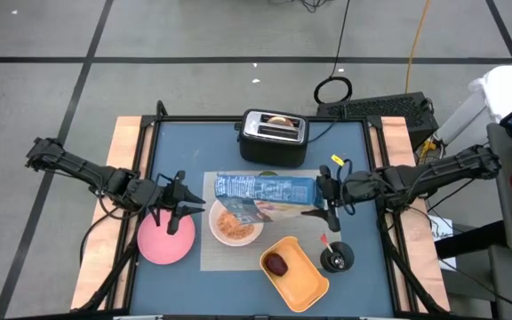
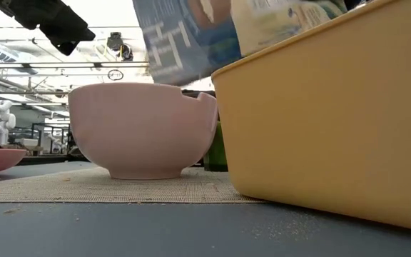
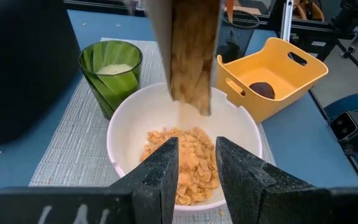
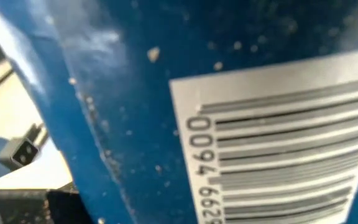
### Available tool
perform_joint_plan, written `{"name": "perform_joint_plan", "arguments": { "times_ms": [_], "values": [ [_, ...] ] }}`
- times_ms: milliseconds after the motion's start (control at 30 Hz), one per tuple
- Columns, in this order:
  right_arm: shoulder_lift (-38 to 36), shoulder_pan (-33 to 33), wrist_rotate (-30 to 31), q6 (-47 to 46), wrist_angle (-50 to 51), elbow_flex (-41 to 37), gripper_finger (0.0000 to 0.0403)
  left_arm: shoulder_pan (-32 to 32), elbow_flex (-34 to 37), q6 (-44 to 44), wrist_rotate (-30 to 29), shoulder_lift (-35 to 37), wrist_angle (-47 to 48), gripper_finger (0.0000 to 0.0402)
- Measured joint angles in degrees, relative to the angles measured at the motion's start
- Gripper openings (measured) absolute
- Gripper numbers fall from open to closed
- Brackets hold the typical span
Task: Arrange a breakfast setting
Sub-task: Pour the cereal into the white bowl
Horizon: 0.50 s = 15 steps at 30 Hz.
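Bowl (image 1: pixel 236 223) sits on the grey placemat (image 1: pixel 210 258) at mid-table in the high view, the blue cereal box (image 1: pixel 265 189) lying tipped above it, long axis across the table, its open end over the bowl and its far end clamped in the right gripper (image 1: pixel 325 197). The left gripper (image 1: pixel 178 204), fingers slightly apart and empty, hangs beside the pink plate (image 1: pixel 165 240). Low view: the bowl stands left of the orange tray (image 2: pixel 334 114). Left wrist view: cereal already covers the bowl's floor under the box mouth, beside the green cup (image 3: pixel 110 71). Right wrist view: only the box's barcode face.

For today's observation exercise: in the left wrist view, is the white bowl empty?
No. The white bowl already holds a heap of cereal flakes, with the tilted cereal box held open over it.
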State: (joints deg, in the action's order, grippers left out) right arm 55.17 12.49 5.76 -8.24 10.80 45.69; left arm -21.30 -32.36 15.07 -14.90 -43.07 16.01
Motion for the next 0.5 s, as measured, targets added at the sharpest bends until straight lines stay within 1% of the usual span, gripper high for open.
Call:
{"name": "perform_joint_plan", "arguments": {
  "times_ms": [133,300,500],
  "values": [
    [0.05,0.0,0.11,-0.25,2.34,-0.07,0.0259,0.0,0.0,-0.04,0.01,0.0,0.0,0.0113],
    [-0.03,0.0,0.07,1.11,-2.04,0.0,0.0261,0.0,0.0,0.02,0.01,0.0,0.0,0.0113],
    [0.05,0.0,0.12,-0.43,1.33,-0.02,0.026,0.0,0.0,0.02,0.01,0.0,0.0,0.0113]
  ]
}}
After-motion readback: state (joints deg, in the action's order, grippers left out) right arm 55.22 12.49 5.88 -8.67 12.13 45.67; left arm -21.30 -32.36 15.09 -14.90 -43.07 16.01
